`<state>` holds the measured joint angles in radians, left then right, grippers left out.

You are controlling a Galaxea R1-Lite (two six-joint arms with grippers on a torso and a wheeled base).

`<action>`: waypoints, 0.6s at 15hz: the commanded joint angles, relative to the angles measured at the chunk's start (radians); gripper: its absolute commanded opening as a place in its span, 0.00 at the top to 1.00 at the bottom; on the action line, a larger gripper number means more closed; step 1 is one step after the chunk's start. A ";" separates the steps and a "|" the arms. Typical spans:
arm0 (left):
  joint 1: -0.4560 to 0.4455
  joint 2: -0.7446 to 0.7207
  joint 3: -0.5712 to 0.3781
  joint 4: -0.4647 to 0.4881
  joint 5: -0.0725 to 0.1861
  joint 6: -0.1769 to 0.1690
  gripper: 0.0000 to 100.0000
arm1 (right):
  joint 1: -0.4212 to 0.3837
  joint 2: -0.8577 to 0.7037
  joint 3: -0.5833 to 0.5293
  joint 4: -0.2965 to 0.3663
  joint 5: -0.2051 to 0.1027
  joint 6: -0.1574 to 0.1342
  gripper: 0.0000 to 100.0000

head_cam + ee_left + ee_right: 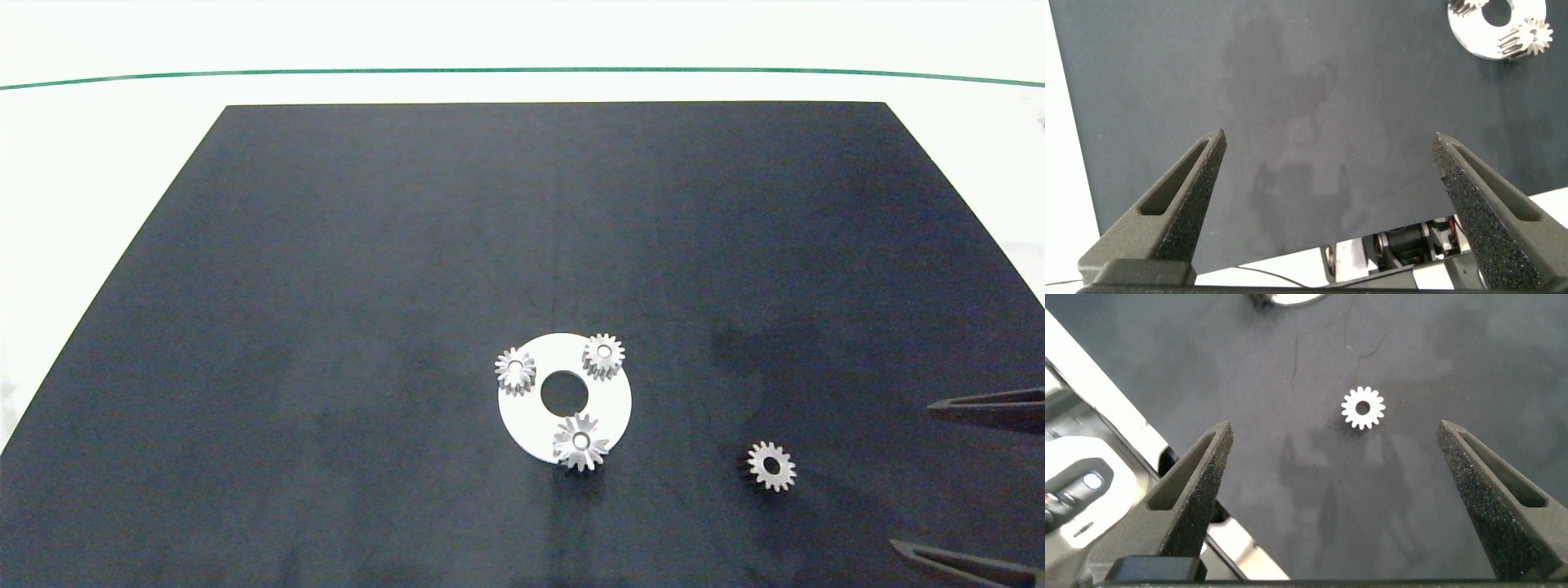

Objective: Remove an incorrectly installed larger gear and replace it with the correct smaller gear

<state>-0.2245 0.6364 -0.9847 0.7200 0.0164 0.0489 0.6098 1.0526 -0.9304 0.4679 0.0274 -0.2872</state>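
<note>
A white disc with a centre hole lies on the black mat and carries three gears. The larger gear, with long splayed teeth, sits on the disc's near edge. Two short-toothed gears sit on its far side. The smaller gear lies loose and flat on the mat, right of the disc. My right gripper hovers open just right of that loose gear, holding nothing. My left gripper is open over bare mat, out of the head view; the disc shows far from it.
The black mat covers most of the white table, with a white border on the left, right and far sides. A green line runs across the far tabletop. Wide bare mat lies left of and beyond the disc.
</note>
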 commanded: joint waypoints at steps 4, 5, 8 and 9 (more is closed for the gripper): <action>-0.003 0.002 0.012 -0.004 0.000 0.002 0.00 | 0.004 0.234 -0.079 0.003 0.026 -0.125 0.00; -0.003 0.000 0.011 -0.011 0.000 0.002 0.00 | 0.011 0.265 -0.093 0.005 0.028 -0.142 0.00; -0.001 -0.003 0.011 -0.016 0.000 0.002 0.00 | 0.077 0.333 -0.126 -0.002 0.026 -0.159 0.00; -0.001 -0.003 0.009 -0.016 0.000 0.002 0.00 | 0.096 0.351 -0.137 -0.006 0.025 -0.162 0.00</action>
<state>-0.2255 0.6379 -0.9732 0.6998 0.0162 0.0504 0.6777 1.3532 -1.0511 0.4621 0.0528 -0.4445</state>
